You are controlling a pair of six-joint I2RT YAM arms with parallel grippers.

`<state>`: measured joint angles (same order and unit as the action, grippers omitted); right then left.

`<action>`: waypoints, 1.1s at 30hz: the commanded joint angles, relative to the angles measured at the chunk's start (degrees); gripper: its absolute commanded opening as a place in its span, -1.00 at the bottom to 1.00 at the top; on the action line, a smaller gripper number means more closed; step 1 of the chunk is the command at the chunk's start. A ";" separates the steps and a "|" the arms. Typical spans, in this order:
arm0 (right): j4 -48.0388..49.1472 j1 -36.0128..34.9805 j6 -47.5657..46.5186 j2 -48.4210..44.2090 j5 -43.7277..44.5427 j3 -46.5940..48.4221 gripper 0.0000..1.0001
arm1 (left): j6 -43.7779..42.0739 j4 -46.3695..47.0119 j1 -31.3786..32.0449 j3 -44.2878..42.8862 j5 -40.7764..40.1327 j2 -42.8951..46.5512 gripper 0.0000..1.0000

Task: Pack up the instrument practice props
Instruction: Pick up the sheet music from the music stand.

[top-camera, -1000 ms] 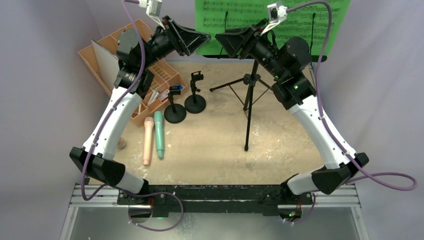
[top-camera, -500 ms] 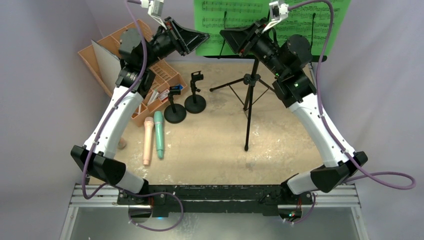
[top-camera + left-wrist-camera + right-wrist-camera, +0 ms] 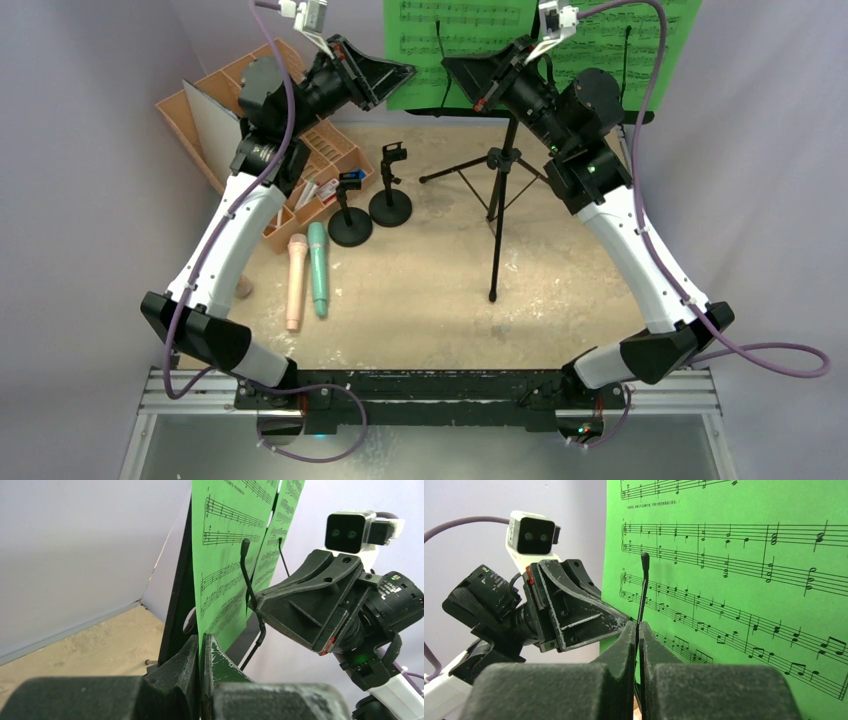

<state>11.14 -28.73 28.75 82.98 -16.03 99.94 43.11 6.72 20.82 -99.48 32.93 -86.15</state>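
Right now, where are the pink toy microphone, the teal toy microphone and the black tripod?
pink toy microphone (image 3: pixel 295 285): top external view, middle of its handle.
teal toy microphone (image 3: pixel 319 272): top external view, middle of its handle.
black tripod (image 3: pixel 497 158): top external view, the hub where its legs meet.

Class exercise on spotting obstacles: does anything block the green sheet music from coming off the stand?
Yes. A thin black wire lies across the front of the sheet music. The right pincer is pinching that wire; the left pincer grips the paper's edge.
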 commanded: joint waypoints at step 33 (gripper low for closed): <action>3.28 2.30 -0.73 -2.58 2.32 -0.51 -1.00 | -12.09 -19.74 -4.91 4.82 -26.37 16.32 -1.00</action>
<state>11.31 -27.66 28.93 82.32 -16.01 99.31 33.50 -10.50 17.06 -93.82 11.38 -72.44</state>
